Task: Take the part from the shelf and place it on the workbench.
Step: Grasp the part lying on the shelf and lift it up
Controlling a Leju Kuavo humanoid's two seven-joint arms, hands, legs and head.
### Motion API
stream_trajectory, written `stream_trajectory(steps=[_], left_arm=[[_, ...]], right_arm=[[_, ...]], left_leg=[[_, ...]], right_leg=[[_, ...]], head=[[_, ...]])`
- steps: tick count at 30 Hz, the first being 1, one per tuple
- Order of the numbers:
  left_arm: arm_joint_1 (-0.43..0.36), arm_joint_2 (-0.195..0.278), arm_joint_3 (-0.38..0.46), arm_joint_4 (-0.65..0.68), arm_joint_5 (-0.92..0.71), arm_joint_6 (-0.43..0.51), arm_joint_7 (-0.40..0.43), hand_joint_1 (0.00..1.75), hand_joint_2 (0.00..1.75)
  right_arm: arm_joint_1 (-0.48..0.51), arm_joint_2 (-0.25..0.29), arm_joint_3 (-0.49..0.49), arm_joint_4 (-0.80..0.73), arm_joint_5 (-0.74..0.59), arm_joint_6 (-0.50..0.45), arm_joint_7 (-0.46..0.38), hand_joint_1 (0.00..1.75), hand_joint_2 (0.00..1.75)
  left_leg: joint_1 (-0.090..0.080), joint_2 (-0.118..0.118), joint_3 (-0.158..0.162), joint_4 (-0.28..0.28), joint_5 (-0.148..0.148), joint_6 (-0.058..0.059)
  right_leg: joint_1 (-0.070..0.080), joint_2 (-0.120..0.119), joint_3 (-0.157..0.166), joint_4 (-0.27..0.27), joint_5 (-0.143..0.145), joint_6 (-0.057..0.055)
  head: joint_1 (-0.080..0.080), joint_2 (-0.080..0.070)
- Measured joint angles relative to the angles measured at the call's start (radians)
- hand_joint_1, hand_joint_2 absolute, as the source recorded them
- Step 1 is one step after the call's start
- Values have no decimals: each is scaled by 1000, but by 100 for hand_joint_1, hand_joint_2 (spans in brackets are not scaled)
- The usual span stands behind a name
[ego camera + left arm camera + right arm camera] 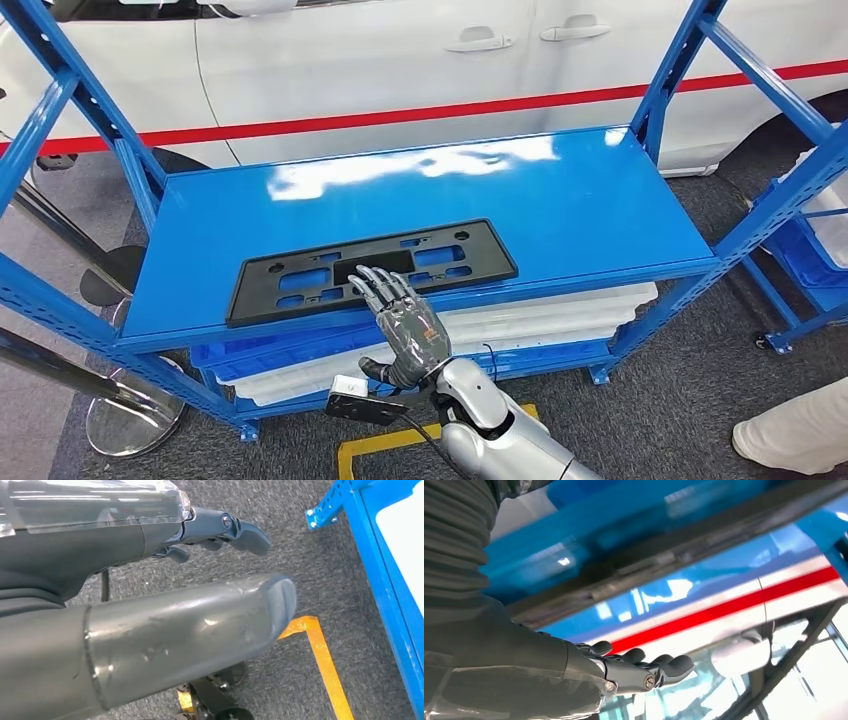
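Note:
The part is a flat black plastic plate (370, 268) with several cut-outs. It lies on the blue shelf top (580, 200), close to the near edge and left of centre. My right hand (405, 322) reaches up from below, fingers stretched out over the plate's near edge at its middle, and grips nothing. In the right wrist view the fingers (644, 670) are straight, and the plate's dark edge (674, 550) runs across beyond them. My left hand (190, 625) hangs over grey carpet and holds nothing.
A white car with a red stripe (400, 60) stands right behind the shelf. Blue bins and white parts (540, 320) sit on the lower level. Another blue rack (810, 250) is at the right. A person's leg (795, 430) is at the bottom right, with yellow floor tape (385, 445) nearby.

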Motion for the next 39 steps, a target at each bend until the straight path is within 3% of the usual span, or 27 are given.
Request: stream_trajectory(steps=[1, 4, 6, 9, 10, 11, 12, 14, 16, 20, 22, 25, 26, 27, 28, 30, 32, 36, 38, 39], left_arm=[[-1, 0, 3, 4, -4, 0, -2, 0, 0], [-2, 0, 14, 15, -17, 1, -6, 0, 0], [-3, -1, 21, 19, -24, 0, -8, 0, 0], [-8, -1, 27, 25, -33, -2, -9, 0, 0], [-9, -1, 29, 27, -38, -3, -8, 0, 0], [-10, -2, 30, 29, -43, -4, -6, 0, 0], [-10, -2, 31, 30, -49, -6, -4, 0, 0], [-13, -4, 32, 31, -60, -7, 1, 0, 0], [-18, -5, 33, 31, -73, -5, 6, 0, 0], [-26, -5, 33, 31, -92, -2, 12, 0, 0], [-31, -4, 33, 32, -97, -3, 13, 0, 0], [-41, -2, 32, 34, -100, -5, 14, 0, 0], [-42, -2, 31, 35, -100, -5, 16, 0, 0], [-43, 0, 31, 37, -99, -5, 17, 0, 0], [-43, 1, 29, 38, -99, -5, 18, 0, 0], [-46, 5, 27, 41, -97, -5, 21, 0, 0], [-51, 7, 26, 46, -95, -5, 23, 0, 0], [-52, 9, 26, 59, -90, -4, 22, 0, 0], [-53, 9, 25, 67, -87, -3, 18, 0, 0], [-54, 10, 24, 71, -86, -2, 15, 0, 0]], right_arm=[[-2, 0, -4, -5, 5, 0, 1, 0, 175], [-5, 0, -13, -20, 23, 8, 9, 0, 175], [-9, -1, -19, -28, 36, 15, 16, 0, 175], [-11, -3, -25, -32, 60, 32, 26, 0, 175], [-10, -5, -25, -32, 75, 42, 33, 0, 175], [-9, -7, -25, -31, 94, 52, 41, 0, 175], [-9, -9, -25, -29, 113, 64, 49, 0, 175], [-11, -11, -25, -24, 145, 82, 61, 0, 175], [-13, -11, -25, -18, 178, 102, 70, 0, 175], [-15, -15, -23, -6, 249, 154, 86, 0, 175], [-17, -17, -21, 0, 287, 181, 90, 0, 175], [-20, -20, -8, 27, 345, 218, 98, 0, 175], [-20, -21, -4, 41, 356, 221, 103, 0, 175], [-20, -23, -1, 56, 363, 219, 110, 0, 175], [-20, -24, 0, 71, 367, 213, 117, 0, 175], [-23, -24, -1, 97, 371, 197, 129, 0, 175], [-30, -22, -4, 119, 370, 180, 138, 0, 175], [-43, -15, -26, 149, 354, 155, 142, 0, 175], [-53, -11, -43, 155, 336, 145, 141, 0, 175], [-58, -9, -52, 156, 326, 142, 140, 0, 175]], left_leg=[[-3, 0, 14, -32, 7, 5], [-4, -1, 20, -47, 2, 16], [3, 1, 29, -58, 2, 28], [6, 2, 39, -62, -4, 39], [6, 2, 42, -62, -7, 40], [6, 1, 46, -62, -10, 39], [6, 0, 52, -61, -14, 37], [6, -2, 65, -60, -25, 30], [3, -3, 70, -57, -33, 20], [3, -2, 70, -60, -38, -1], [5, -1, 58, -27, -62, -8], [6, 0, -31, 157, -148, -15], [7, 0, -61, 211, -162, -17], [6, 0, -76, 230, -156, -16], [6, 0, -72, 210, -131, -15], [6, 0, -19, 84, -56, -6], [1, 0, 28, -20, -20, 3], [-1, 0, 41, -48, -15, 22], [6, 2, 45, -58, -9, 34], [6, 3, 45, -59, -8, 37]], right_leg=[[1, 0, 1, 1, -3, 5], [0, 0, 1, 1, -10, 19], [-1, 1, -16, 45, -38, 29], [-8, 0, -120, 234, -116, 41], [-12, 0, -152, 280, -121, 44], [-14, 0, -167, 291, -107, 46], [-17, -1, -163, 264, -73, 47], [-19, -1, -111, 129, 13, 44], [-15, 0, -73, 30, 53, 36], [-10, 3, -69, 12, 49, 21], [-15, 1, -63, 4, 50, 9], [-14, -3, -57, 1, 48, -4], [-12, -3, -57, 2, 46, -5], [-10, -3, -56, 4, 44, -6], [-9, -2, -54, 6, 42, -6], [-8, 0, -48, 10, 35, -3], [-5, 1, -47, 16, 30, 5], [-4, 3, -47, 17, 26, 26], [-4, 2, -69, 71, -11, 34], [-7, 2, -96, 130, -43, 38]], head=[[0, 0], [0, 0], [0, 0], [0, 0], [0, 0], [0, 0], [0, 0], [0, 0], [0, 0], [0, 0], [0, 0], [0, 0], [0, 0], [0, 0], [0, 0], [0, 0], [0, 0], [0, 0], [0, 0], [0, 0]])
